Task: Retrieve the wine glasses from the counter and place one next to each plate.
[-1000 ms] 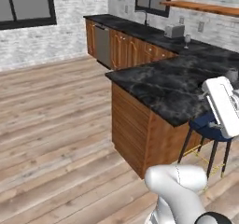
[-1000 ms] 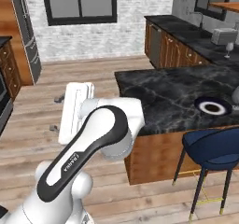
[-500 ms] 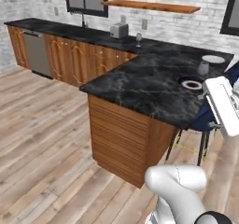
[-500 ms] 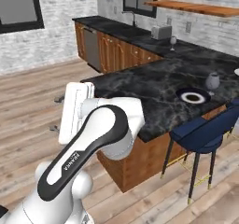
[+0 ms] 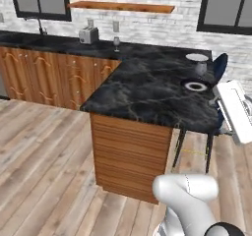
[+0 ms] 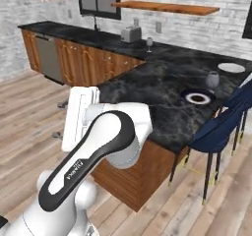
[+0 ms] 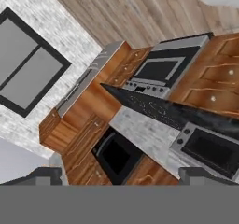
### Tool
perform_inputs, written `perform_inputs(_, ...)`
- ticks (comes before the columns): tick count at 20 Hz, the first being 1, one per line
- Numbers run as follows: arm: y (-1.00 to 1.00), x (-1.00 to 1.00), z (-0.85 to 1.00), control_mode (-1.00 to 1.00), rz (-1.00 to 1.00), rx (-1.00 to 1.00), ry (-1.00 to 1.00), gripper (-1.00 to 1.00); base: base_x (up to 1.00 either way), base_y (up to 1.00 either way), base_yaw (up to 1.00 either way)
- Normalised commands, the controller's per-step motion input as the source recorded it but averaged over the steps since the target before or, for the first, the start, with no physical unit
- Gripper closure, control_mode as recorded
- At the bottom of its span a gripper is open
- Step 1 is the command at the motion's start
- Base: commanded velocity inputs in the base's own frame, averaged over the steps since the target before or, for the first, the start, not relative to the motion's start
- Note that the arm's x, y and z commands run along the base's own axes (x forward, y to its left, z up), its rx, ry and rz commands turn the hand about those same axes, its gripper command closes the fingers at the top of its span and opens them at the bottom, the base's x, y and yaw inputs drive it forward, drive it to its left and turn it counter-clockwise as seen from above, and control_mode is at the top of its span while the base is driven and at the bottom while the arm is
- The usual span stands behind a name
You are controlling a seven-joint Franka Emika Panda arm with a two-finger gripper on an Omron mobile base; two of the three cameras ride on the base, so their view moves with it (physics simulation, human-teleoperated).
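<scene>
Toaster [image 5: 88, 34] under wall shelf [image 5: 121, 6] (blue chair [image 6: 221, 128] nearby)

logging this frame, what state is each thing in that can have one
wine glass near toaster: upright on the counter, not yet fetched
wine glass by blue plate: upright, beside the plate
blue plate: flat on the counter
white plate: flat, glass between it and the blue plate
gripper: jaws open, holding nothing
toaster: upright on the counter
</scene>
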Motion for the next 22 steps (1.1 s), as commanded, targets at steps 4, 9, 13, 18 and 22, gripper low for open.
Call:
perform_inputs(4, 0.00, 0.00, 0.00, 1.00, 0.00, 0.00, 0.00, -1.00, 0.08, 1.00, -0.47)
perform_inputs(9, 0.00, 0.00, 0.00, 1.00, 0.00, 0.00, 0.00, -1.00, 0.09, 1.00, -0.46)
perform_inputs(13, 0.00, 0.00, 0.00, 1.00, 0.00, 0.00, 0.00, -1.00, 0.10, 1.00, -0.45)
perform_inputs(18, 0.00, 0.00, 0.00, 1.00, 0.00, 0.00, 0.00, -1.00, 0.15, 1.00, -0.47)
perform_inputs(22, 0.00, 0.00, 0.00, 1.00, 0.00, 0.00, 0.00, -1.00, 0.01, 1.00, -0.47)
